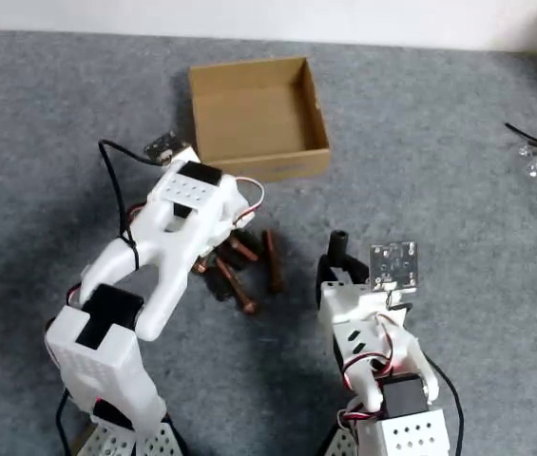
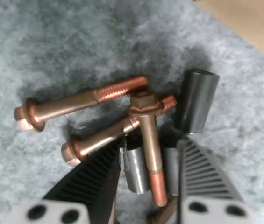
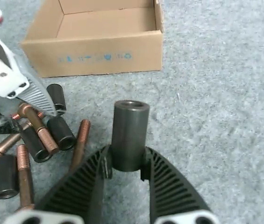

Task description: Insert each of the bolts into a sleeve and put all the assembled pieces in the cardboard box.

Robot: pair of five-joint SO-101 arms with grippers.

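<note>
Right wrist view: gripping a dark sleeve (image 3: pixel 131 133) by one end in the right pincer (image 3: pixel 127 157), cardboard box (image 3: pixel 94 56) beyond. Left wrist view: straddling one copper bolt (image 2: pixel 149 140) with the left pincer (image 2: pixel 149 143) part open, amid loose bolts (image 2: pixel 80 102) and sleeves (image 2: pixel 197 100) on the counter (image 2: pixel 38 42).

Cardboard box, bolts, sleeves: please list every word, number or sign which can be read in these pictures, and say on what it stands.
On the outer wall of the cardboard box, right wrist view: one line of blue print, too blurred to read.
On the bolts and the sleeve in the right end effector: no text visible.
</note>
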